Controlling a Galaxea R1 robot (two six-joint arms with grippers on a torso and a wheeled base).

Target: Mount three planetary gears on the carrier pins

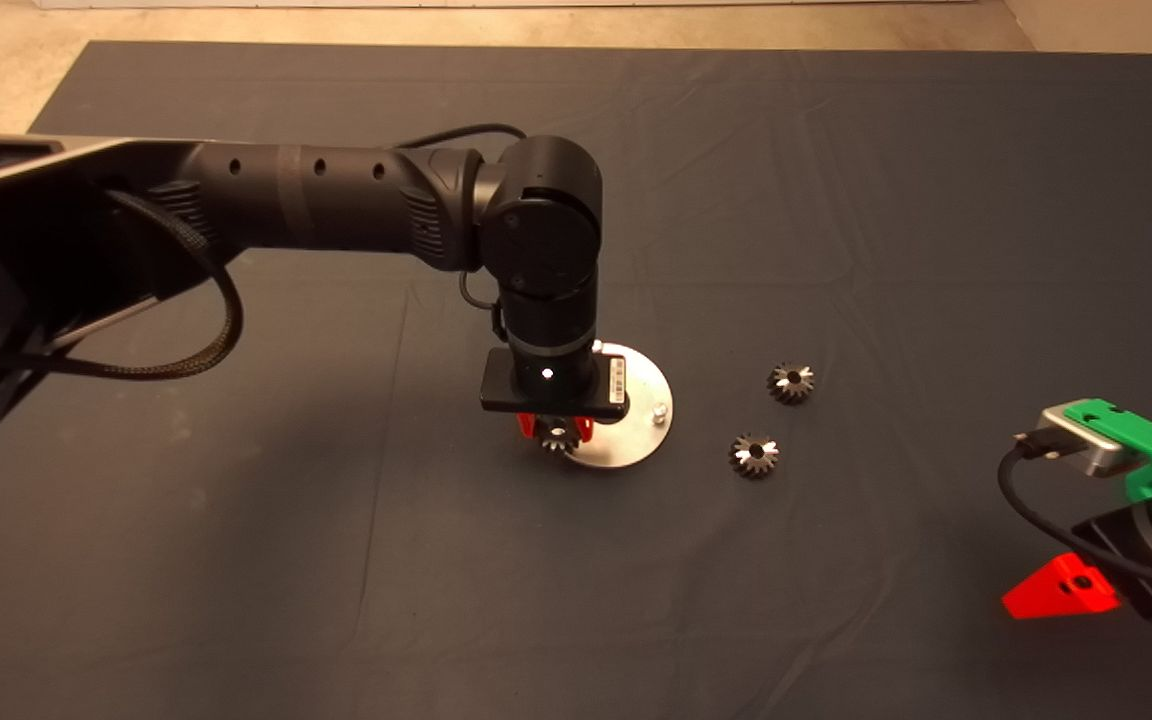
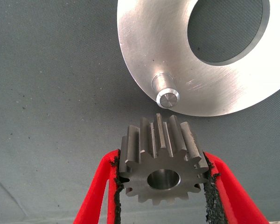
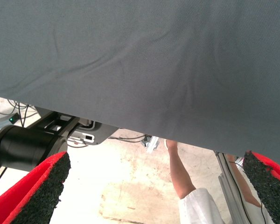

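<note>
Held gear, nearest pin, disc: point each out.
Held gear (image 2: 164,170): left wrist view, on the face beside its centre hole, between the left gripper (image 2: 162,186) pads.
Nearest pin (image 2: 167,98): left wrist view, on its flat top.
Disc (image 2: 149,42): left wrist view, on bare brushed face beside the large hole.

- I see a matt, wrinkled cloth mat (image 1: 836,200).
- My disc (image 2: 149,51) looks brushed, shiny metal.
- The held gear (image 2: 163,168) is dull machined steel.
- Finger pads (image 3: 42,196) look rough, grainy black.
</note>
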